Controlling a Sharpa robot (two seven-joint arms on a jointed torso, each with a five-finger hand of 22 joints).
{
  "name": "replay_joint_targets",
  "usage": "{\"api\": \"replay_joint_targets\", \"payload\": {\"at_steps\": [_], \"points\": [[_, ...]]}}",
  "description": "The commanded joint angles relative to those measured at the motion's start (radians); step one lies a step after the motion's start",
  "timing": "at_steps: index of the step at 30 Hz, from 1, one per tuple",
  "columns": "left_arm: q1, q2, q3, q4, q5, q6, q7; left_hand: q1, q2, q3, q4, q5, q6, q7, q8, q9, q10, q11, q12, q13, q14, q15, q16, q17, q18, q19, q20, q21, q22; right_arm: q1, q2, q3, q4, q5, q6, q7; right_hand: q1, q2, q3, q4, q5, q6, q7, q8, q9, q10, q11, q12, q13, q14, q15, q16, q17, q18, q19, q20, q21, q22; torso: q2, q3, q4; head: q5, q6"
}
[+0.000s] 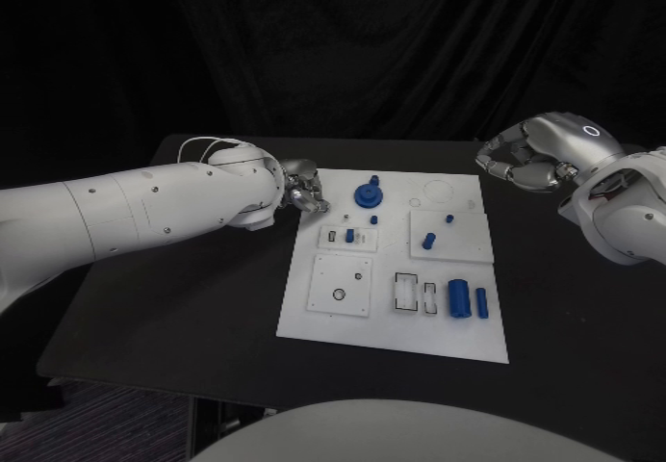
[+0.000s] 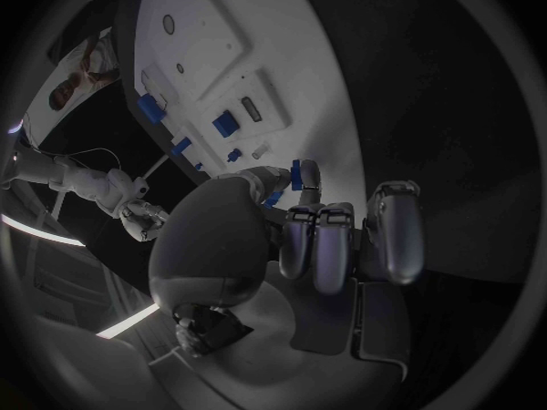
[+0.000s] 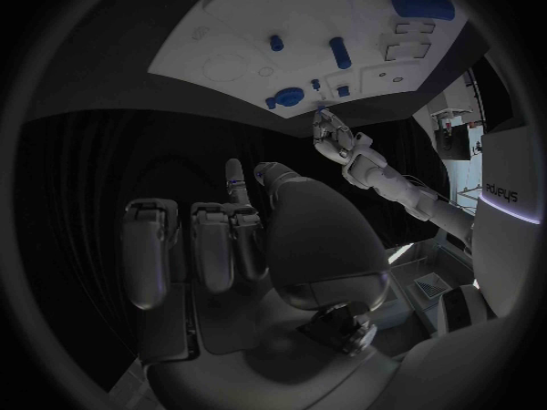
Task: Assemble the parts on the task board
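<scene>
The task board [image 1: 393, 327] lay flat in the middle of the black table [image 1: 194, 318], its long axis running away from the robot. Near its far edge stood a round blue part [image 1: 368, 195] (a disc with a short upright stub). A small blue peg [image 1: 429, 240] stood on the raised white plate [image 1: 451, 252] at the board's right. At the near right, a larger blue cylinder [image 1: 458, 297] and a slimmer blue rod [image 1: 481, 302] lay side by side, long axes pointing away from the robot, beside a rectangular recess [image 1: 405, 294].

The left hand [image 1: 304, 195] was at the board's far left corner. In the left wrist view its fingers [image 2: 331, 241] were curled, with a small blue part [image 2: 296, 175] at the thumb tip; whether it was gripped could not be determined.

The right hand [image 1: 525, 160] was above the table beyond the board's far right corner, clenched on nothing; the right wrist view showed its fingers [image 3: 214, 246] folded.
</scene>
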Motion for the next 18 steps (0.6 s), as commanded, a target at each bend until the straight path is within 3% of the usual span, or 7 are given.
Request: {"api": "replay_joint_targets", "payload": {"at_steps": [1,4,8,10,13,17,18], "points": [[-0.002,-0.021,0.001,0.043,0.125,-0.068,-0.047,-0.011,-0.005,0.014,-0.007,0.007,0.037,-0.03,0.004,0.002,0.105,-0.006,0.003,0.263,0.104,-0.006,0.003,0.263,-0.009,0.0,-0.008,-0.002,0.155,-0.002,-0.004,0.001,0.003,-0.003,0.006,-0.019,0.008,0.0,0.009,0.0,0.007,0.006,-0.001,-0.005,-0.001,0.102,-0.001,0.003,0.264,0.085,0.001,-0.003,0.173,0.002,0.072,0.004,-0.007,0.239,0.0,0.0006,-0.0003,0.0,0.0],[-0.002,-0.046,0.001,0.088,0.156,-0.084,-0.07,-0.014,-0.006,0.016,-0.009,0.007,0.04,-0.03,0.005,0.002,0.105,-0.007,0.003,0.263,0.104,-0.006,0.003,0.263,-0.009,0.0,-0.009,-0.002,0.156,-0.002,-0.006,0.001,0.004,-0.003,0.008,-0.021,0.01,-0.001,0.01,-0.001,0.009,0.006,-0.002,-0.005,-0.001,0.102,-0.002,0.003,0.264,0.085,0.0,-0.003,0.173,0.002,0.072,0.004,-0.006,0.239,0.0,0.0,0.0003,0.0,0.0],[-0.002,-0.076,0.001,0.14,0.173,-0.102,-0.087,-0.041,-0.005,0.038,-0.032,-0.042,0.053,-0.035,0.002,0.002,0.105,-0.011,0.003,0.263,0.104,-0.011,0.003,0.263,-0.009,0.001,-0.014,-0.005,0.157,-0.002,-0.008,0.001,0.004,-0.003,0.01,-0.023,0.011,-0.001,0.012,-0.003,0.01,0.006,-0.002,-0.005,-0.002,0.102,-0.003,0.003,0.264,0.085,0.0,-0.003,0.173,0.002,0.072,0.004,-0.006,0.24,-0.001,0.0006,0.0008,0.001,0.0],[-0.002,-0.092,0.001,0.165,0.178,-0.107,-0.092,-0.056,-0.001,0.059,-0.062,-0.098,0.055,-0.036,-0.003,0.001,0.105,-0.012,0.003,0.263,0.104,-0.013,0.003,0.263,-0.009,0.002,-0.015,-0.008,0.158,-0.003,-0.008,0.001,0.004,-0.003,0.011,-0.024,0.013,-0.002,0.014,-0.005,0.012,0.006,-0.003,-0.005,-0.002,0.102,-0.004,0.003,0.264,0.085,-0.001,-0.003,0.172,0.002,0.072,0.003,-0.007,0.239,-0.001,0.0008,0.0006,0.003,0.0],[-0.002,-0.107,0.001,0.19,0.182,-0.106,-0.097,-0.077,0.003,0.077,-0.085,-0.135,0.056,-0.035,-0.008,0.0,0.105,-0.012,0.003,0.263,0.104,-0.012,0.003,0.263,-0.009,0.002,-0.016,-0.01,0.159,-0.004,-0.009,0.001,0.004,-0.003,0.012,-0.025,0.015,-0.003,0.016,-0.008,0.014,0.006,-0.003,-0.005,-0.002,0.102,-0.005,0.003,0.264,0.085,-0.002,-0.003,0.172,0.002,0.072,0.002,-0.007,0.239,-0.001,0.0005,0.0001,0.005,0.0],[-0.003,-0.123,0.001,0.215,0.2,-0.094,-0.091,-0.123,0.016,0.09,-0.129,-0.221,0.057,-0.035,-0.015,0.0,0.105,-0.011,0.003,0.263,0.104,-0.012,0.003,0.263,-0.008,0.001,-0.015,-0.016,0.16,-0.008,-0.01,0.001,0.004,-0.003,0.013,-0.026,0.017,-0.004,0.018,-0.01,0.015,0.006,-0.004,-0.005,-0.002,0.102,-0.006,0.003,0.264,0.085,-0.003,-0.004,0.172,0.002,0.072,0.002,-0.006,0.239,-0.002,0.0009,-0.0005,0.009,0.0],[-0.004,-0.126,0.001,0.22,0.208,-0.09,-0.09,-0.14,0.024,0.09,-0.142,-0.26,0.058,-0.036,-0.016,0.0,0.105,-0.011,0.003,0.263,0.104,-0.011,0.003,0.263,-0.008,0.0,-0.015,-0.018,0.161,-0.009,-0.01,0.001,0.004,-0.003,0.013,-0.026,0.019,-0.005,0.019,-0.012,0.016,0.006,-0.004,-0.005,-0.002,0.102,-0.006,0.003,0.264,0.085,-0.003,-0.003,0.173,0.002,0.072,0.001,-0.007,0.239,-0.002,0.001,-0.0006,0.01,0.0]]}}
